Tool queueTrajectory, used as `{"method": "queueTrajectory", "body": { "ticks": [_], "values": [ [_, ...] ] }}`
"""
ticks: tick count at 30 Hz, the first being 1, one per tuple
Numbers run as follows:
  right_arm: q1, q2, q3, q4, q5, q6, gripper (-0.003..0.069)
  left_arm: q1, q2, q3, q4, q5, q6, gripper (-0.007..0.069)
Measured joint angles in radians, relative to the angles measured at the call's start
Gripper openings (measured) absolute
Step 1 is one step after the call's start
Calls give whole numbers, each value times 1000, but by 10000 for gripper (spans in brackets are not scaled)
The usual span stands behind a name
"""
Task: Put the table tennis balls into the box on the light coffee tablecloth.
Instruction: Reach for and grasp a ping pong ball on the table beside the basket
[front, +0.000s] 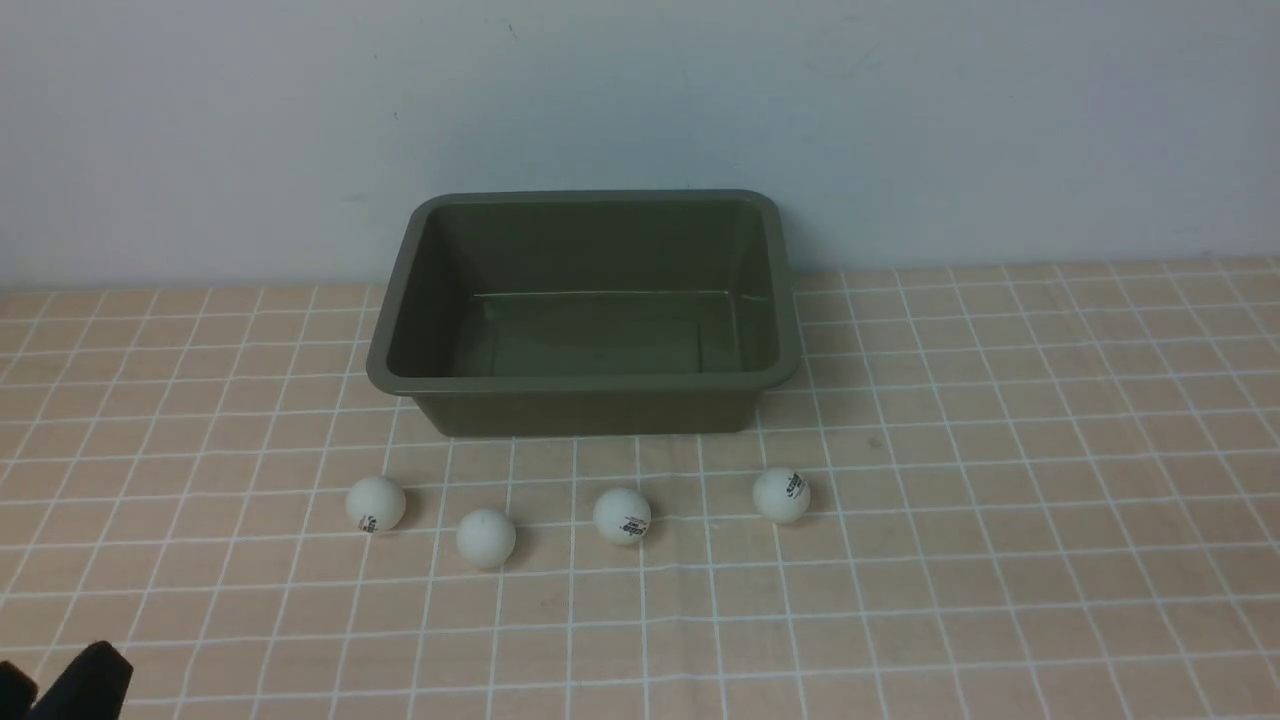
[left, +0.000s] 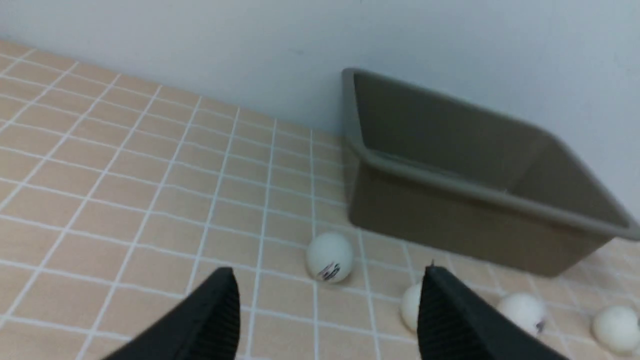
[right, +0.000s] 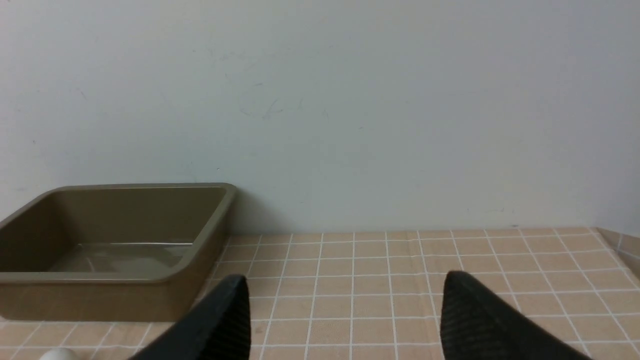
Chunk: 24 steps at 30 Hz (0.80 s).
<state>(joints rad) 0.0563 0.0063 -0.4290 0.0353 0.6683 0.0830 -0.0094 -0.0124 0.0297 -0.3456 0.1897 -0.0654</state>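
Though small, four matte white balls (front: 376, 503) (front: 486, 538) (front: 622, 516) (front: 781, 495)

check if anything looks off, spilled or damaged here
Nothing stands out. The box sits upright and empty on the tablecloth, four table tennis balls lie in a loose row in front of it, and the left gripper and right gripper hang open, holding nothing.

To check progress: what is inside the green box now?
Nothing shows inside the box: only its bare floor. All four table tennis balls lie on the tablecloth outside. Its near wall hides a strip of floor.
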Motion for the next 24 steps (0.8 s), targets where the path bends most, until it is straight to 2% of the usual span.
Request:
{"method": "queueTrajectory", "body": {
  "ticks": [10,15,17,18,19,22,23,24],
  "values": [
    [0,0,0,1,22,3,467,0,0,0,-63,-96,-5,403],
    [0,0,0,45,25,2,467,0,0,-76,-103,40,-10,403],
    [0,0,0,104,26,-63,467,0,18,-174,-108,162,14,403],
    [0,0,0,116,26,-83,467,0,18,-181,-108,171,16,403],
    [0,4,0,173,26,-139,467,0,52,-229,-110,236,37,403],
    [0,20,0,268,29,-273,467,0,122,-311,-113,330,88,403],
    [0,38,0,335,34,-350,467,0,160,-354,-113,372,127,403],
    [0,38,0,335,35,-361,467,0,165,-360,-113,372,133,403]
  ]
}}
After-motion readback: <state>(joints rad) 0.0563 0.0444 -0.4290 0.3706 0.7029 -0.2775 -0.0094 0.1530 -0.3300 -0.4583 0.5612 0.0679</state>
